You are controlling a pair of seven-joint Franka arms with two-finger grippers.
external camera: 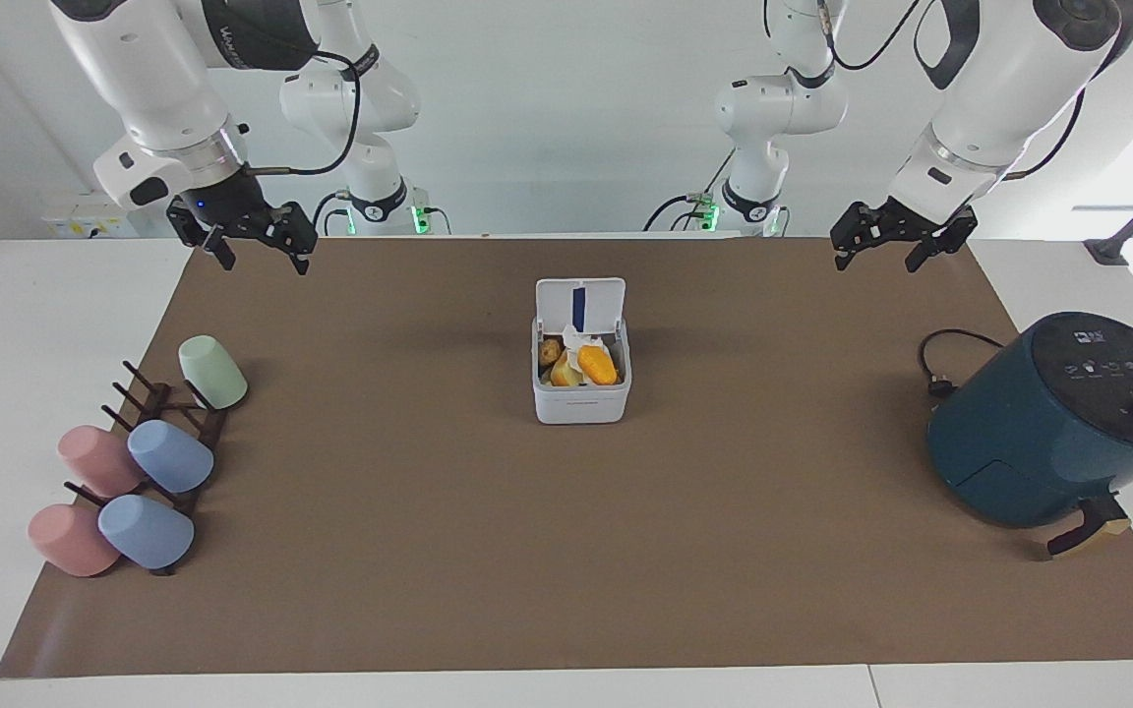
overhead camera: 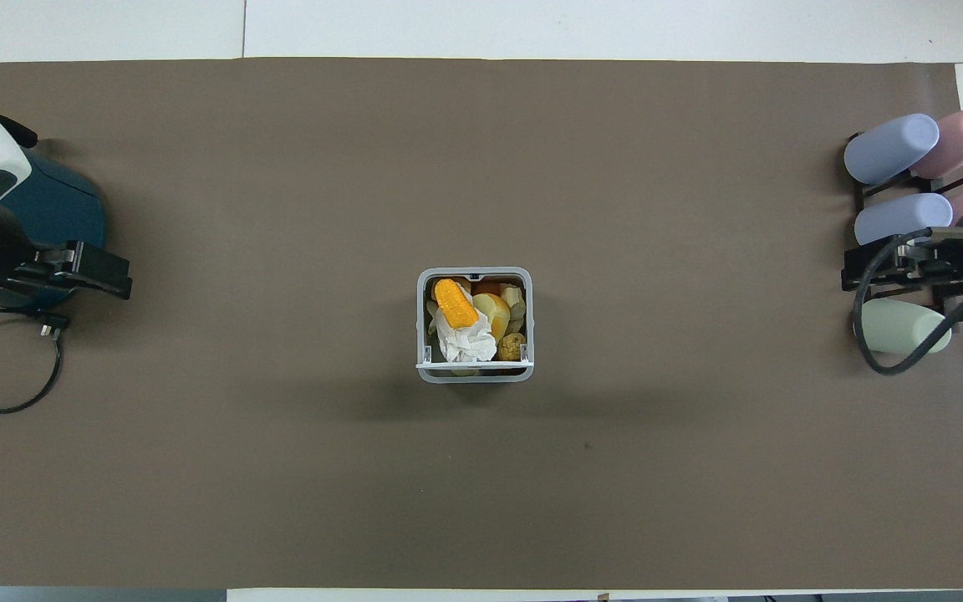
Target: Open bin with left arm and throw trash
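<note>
The white bin (external camera: 581,403) stands at the middle of the brown mat with its lid (external camera: 580,303) swung up and open. Inside lie the trash pieces: an orange oblong piece (external camera: 598,365), a crumpled white tissue (overhead camera: 466,339) and a yellow-orange lump (overhead camera: 494,314). The bin's grey rim (overhead camera: 420,326) shows in the overhead view. My left gripper (external camera: 889,241) is open and empty, raised over the mat's edge at the left arm's end, near the air fryer. My right gripper (external camera: 252,241) is open and empty, raised over the mat's edge at the right arm's end.
A dark-teal air fryer (external camera: 1058,423) with its black cable (external camera: 940,359) stands at the left arm's end. A dark rack of pastel cups (external camera: 168,457) stands at the right arm's end. The overhead view shows my right gripper (overhead camera: 874,272) over those cups.
</note>
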